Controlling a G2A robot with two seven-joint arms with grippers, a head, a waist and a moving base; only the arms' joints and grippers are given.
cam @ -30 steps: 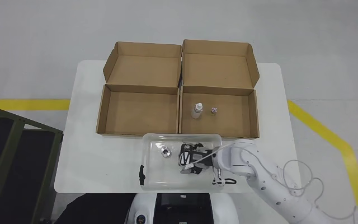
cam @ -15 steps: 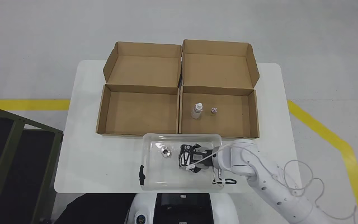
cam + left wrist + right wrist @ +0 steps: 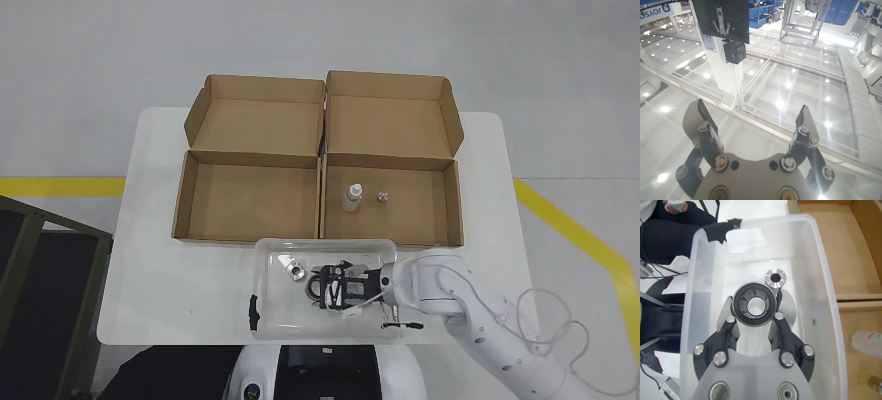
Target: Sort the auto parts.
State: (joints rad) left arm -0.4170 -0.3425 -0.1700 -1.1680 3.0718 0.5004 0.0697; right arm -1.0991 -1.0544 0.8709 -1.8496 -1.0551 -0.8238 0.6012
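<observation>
Within the last second the right gripper (image 3: 755,299) has shifted and turned inside the clear bin (image 3: 822,262). Its fingers now clasp the black-faced bearing (image 3: 736,306) beside a slotted steel sleeve (image 3: 775,280), seemingly ready to lift. The left gripper (image 3: 751,115) has its fingers spread, empty.

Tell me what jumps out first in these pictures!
The right arm's fingers pinching a black ring inside the clear tub, with a shiny silver cylinder right next to it. Behind the tub sit two open cardboard boxes; the right one holds a small white bottle.
</observation>
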